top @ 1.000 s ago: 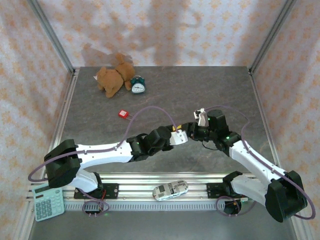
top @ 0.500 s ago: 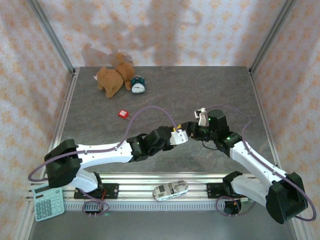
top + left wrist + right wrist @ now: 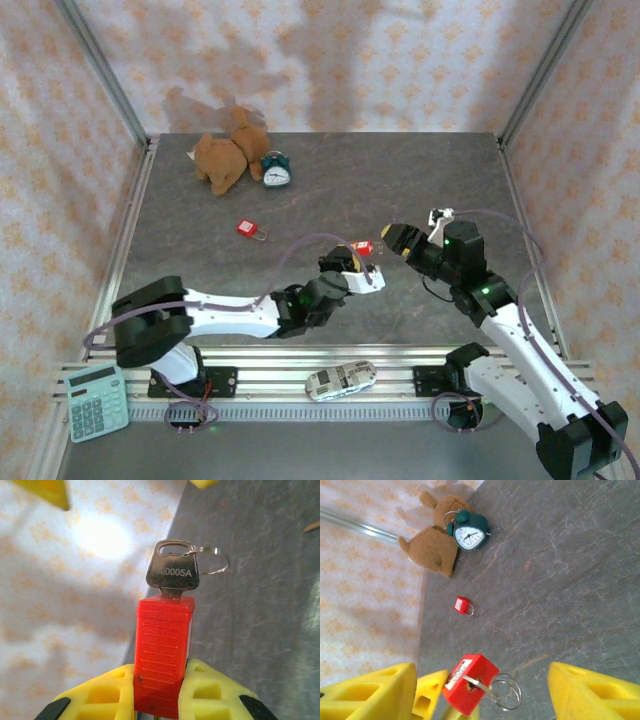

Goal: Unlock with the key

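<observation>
Left wrist view: left gripper clamps the padlock; its key points outward toward the open right gripper, just beside.

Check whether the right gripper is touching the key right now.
Apart. Right wrist view: the key sits between the right gripper's spread fingers, with a clear gap to each.

Yellow-fingered, the left claw pinches a red ribbed plastic padlock with a silver metal key — behind them a grey veined tabletop and a pale wall with orange florets. Beyond the right claw, yellow-fingered too, lie a brown plush toy and a teal, white-faced alarm clock.
</observation>
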`<state>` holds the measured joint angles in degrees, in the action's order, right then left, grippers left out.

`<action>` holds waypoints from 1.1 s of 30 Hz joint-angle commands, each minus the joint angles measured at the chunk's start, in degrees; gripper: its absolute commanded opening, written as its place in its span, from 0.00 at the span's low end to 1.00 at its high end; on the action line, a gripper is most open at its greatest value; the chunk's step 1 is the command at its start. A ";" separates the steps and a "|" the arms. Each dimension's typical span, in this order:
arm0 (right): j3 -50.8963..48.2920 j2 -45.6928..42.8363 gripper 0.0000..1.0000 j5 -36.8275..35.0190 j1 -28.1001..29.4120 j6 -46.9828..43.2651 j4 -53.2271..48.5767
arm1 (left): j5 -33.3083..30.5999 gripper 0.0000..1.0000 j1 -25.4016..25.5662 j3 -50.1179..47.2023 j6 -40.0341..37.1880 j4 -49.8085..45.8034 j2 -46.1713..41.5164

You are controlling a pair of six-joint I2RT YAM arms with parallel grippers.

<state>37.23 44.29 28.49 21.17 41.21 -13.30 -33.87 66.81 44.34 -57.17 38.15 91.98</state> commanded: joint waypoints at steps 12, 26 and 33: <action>-4.69 2.52 0.71 9.66 -1.92 5.06 8.66 | -10.25 0.12 2.86 -1.10 -32.51 42.65 15.15; -8.01 10.78 0.55 17.47 -2.31 13.06 24.46 | -10.08 0.12 3.09 0.93 -34.50 42.69 17.77; -9.17 11.89 0.34 17.56 -2.29 15.81 27.92 | -10.60 0.11 2.98 1.76 -33.24 42.62 19.64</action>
<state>28.25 56.05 44.45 18.92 55.29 9.21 -43.99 69.41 44.53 -91.55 78.35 110.39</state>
